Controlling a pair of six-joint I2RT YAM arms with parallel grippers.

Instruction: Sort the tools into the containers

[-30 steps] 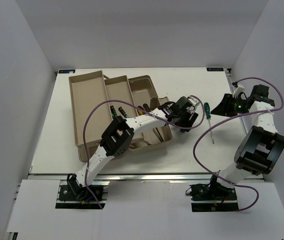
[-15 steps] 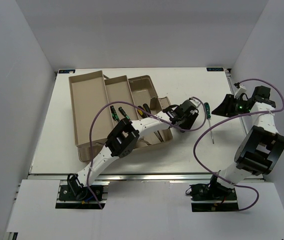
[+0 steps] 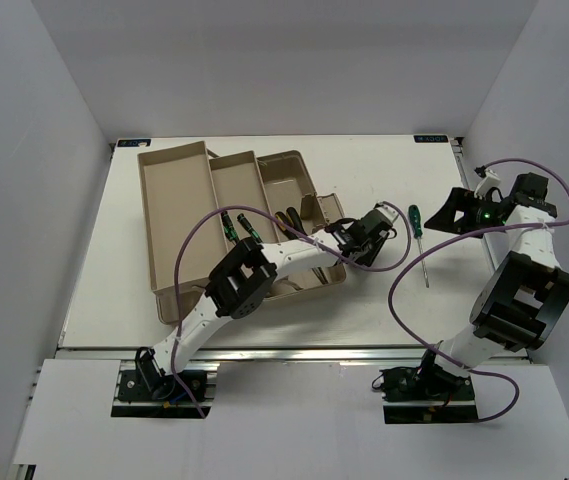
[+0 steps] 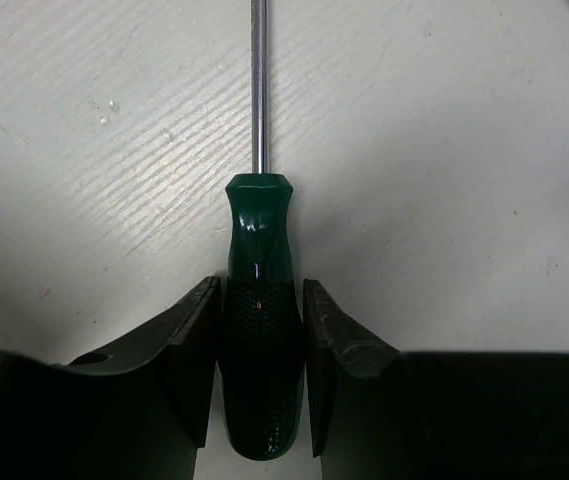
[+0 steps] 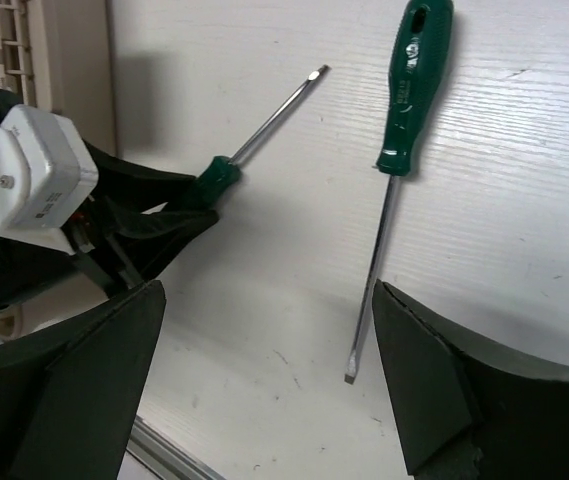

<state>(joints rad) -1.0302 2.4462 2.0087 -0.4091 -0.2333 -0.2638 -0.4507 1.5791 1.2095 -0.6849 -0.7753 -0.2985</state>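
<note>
Gripping a short green screwdriver [image 4: 257,230] on the matte white table [image 4: 444,150].
The left gripper [image 4: 259,305] is nearly closed, and its dark wedge-shaped fingers press both sides of the knurled plastic handle. The thin steel shaft lies flat, near the right side of the beige toolbox [image 3: 179,205]. The right gripper [image 5: 267,300] stands wide apart, holding nothing, above a long green screwdriver [image 5: 414,80].

small green screwdriver [image 4: 259,330] handle glossy plastic with fine knurled grip, shaft smooth bright steel, table [image 4: 444,150] matt white, scratched and grainy, toolbox trays [image 3: 169,200] matt beige plastic, left fingers [image 4: 189,340] matt black
</note>
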